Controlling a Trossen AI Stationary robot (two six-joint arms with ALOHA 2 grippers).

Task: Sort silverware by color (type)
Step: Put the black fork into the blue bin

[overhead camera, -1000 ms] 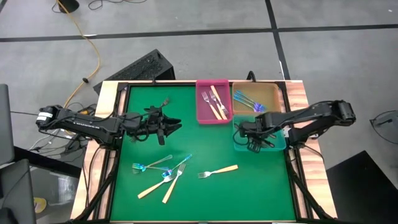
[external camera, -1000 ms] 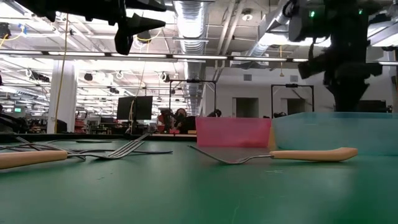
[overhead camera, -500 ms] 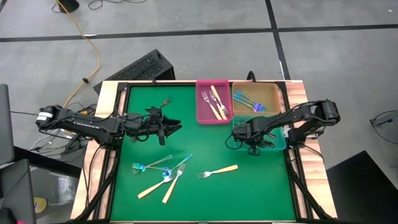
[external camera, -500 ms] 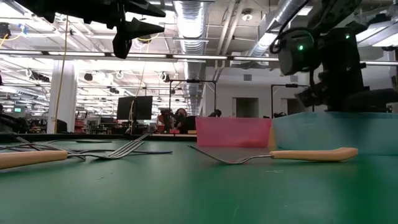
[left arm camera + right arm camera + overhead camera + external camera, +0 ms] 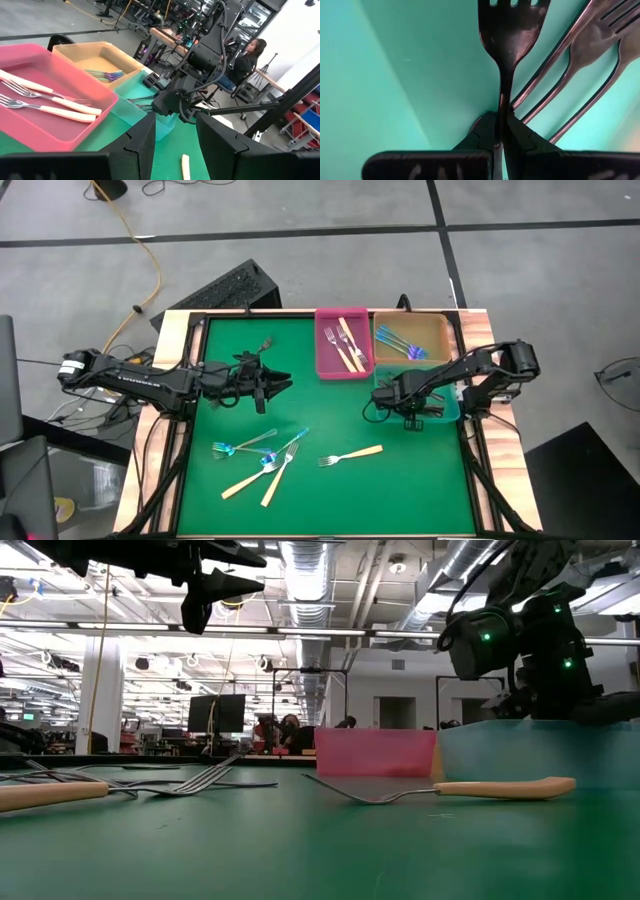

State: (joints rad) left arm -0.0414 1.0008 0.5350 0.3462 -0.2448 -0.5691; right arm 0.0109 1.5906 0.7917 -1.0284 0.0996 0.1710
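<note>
Black fork [image 5: 506,55]: pinched by handle in right gripper [image 5: 500,131], tines pointing away from the fingers, inside teal bin [image 5: 445,412] beside more dark forks. Pink bin [image 5: 343,345]: tan-handled forks. Tan bin [image 5: 410,338]: blue forks. Left gripper [image 5: 283,383]: part-open, empty, above mat.

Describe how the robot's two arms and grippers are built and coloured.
Both arms are dark, jointed and slim. The left arm carries a white label near its base. The right arm shows green lights. Each gripper, left and right, has two black fingers.
</note>
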